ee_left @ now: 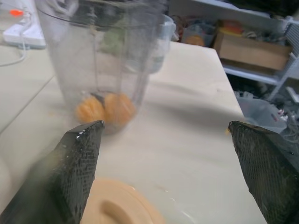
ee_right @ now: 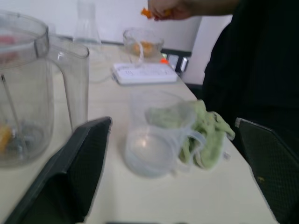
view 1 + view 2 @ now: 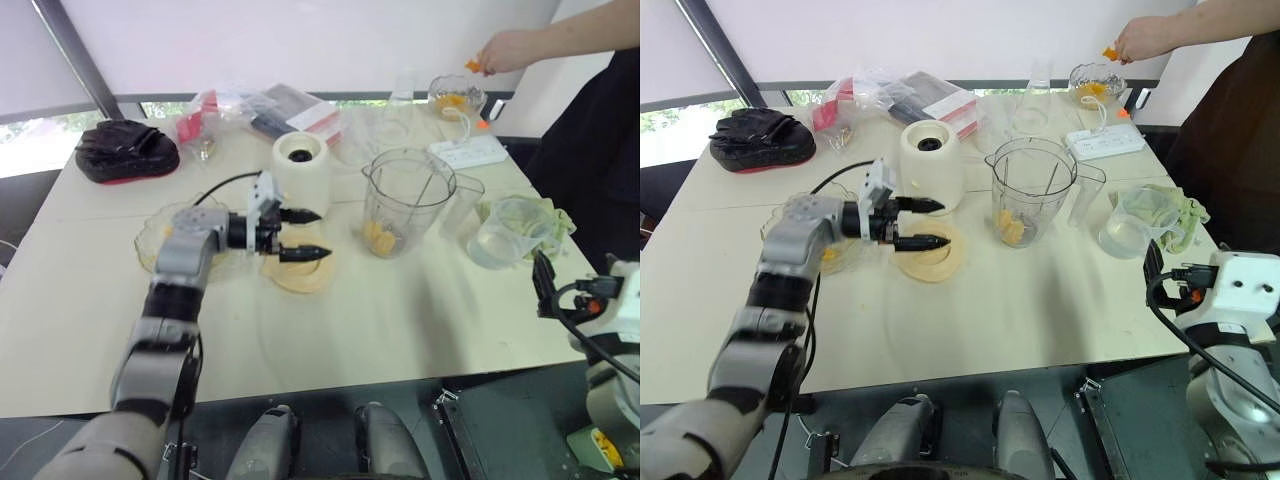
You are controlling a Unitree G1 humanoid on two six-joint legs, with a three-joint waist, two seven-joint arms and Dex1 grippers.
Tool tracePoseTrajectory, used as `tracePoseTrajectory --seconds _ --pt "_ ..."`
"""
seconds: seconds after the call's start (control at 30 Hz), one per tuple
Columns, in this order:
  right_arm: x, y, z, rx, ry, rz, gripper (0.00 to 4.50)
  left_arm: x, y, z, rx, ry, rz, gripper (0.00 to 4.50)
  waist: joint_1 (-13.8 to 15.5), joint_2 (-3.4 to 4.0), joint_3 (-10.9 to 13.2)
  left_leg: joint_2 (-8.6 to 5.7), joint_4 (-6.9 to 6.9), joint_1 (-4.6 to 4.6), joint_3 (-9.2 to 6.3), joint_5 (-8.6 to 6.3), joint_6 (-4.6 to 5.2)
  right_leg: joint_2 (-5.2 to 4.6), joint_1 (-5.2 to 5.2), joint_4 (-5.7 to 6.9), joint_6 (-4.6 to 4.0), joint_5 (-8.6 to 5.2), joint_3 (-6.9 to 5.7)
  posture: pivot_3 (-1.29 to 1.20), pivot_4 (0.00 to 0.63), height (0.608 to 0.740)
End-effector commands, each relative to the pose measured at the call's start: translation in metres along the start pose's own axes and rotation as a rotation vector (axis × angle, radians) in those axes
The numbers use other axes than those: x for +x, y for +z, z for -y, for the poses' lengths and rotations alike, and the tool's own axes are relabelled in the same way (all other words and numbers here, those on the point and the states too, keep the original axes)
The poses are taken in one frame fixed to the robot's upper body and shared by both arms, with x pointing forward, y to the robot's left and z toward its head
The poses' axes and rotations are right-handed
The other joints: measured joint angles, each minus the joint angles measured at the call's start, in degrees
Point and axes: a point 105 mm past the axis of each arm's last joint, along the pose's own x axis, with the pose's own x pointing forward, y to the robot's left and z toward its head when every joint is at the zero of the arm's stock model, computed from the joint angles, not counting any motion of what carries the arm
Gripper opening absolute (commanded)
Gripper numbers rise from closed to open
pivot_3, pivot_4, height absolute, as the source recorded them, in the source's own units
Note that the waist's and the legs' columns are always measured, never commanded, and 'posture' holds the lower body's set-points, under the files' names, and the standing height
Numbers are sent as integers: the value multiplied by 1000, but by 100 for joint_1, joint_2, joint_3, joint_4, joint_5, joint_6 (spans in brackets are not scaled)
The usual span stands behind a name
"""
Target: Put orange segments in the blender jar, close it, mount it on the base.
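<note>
This is looking like a lab or office room set up for kitchen trials rather than a real kitchen: a plain cream table [image 3: 420, 330] is standing against a window with a pulled-down roller blind [image 3: 300, 40], and a white power strip [image 3: 467, 152] is lying among the blender base [image 3: 301, 172] and blender jar [image 3: 405, 200]. Off the right side of the table, open shelving [image 1: 261, 70] is holding a cardboard box [image 1: 252, 49] and loose clutter. A person [image 3: 590, 130] in dark clothes is standing at the far corner, reaching over a glass bowl [image 3: 456, 97].

No legible txt or labels.
</note>
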Motion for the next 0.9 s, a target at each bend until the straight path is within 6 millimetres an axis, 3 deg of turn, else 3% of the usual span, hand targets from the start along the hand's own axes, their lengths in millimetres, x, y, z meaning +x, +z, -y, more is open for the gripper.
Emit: tracePoseTrajectory --seconds 0.03,0.23,0.5,0.9 --pt "14 -10 17 -3 -42 -14 4500 4 12 15 57 15 19 4460 40 2 -1 0 0 3 -4 1 -1 2 5 -3 0 0 -1 0 150 740" --pt "47 -40 32 46 -91 -92 4500 10 10 28 49 54 29 4460 -21 13 -6 1 -3 13 -2 2 -4 5 9 3 -2 1 -2 0 150 740" --pt "77 -82 46 63 -147 -177 4500 9 6 31 52 103 18 4460 -47 41 -15 2 -12 23 9 2 -3 5 8 3 -2 1 0 0 150 740" --pt "99 -90 40 80 -146 -166 4500 -1 2 29 54 148 -7 4460 -80 60 -16 1 -13 25 12 2 -3 4 8 2 -2 1 4 0 150 740"
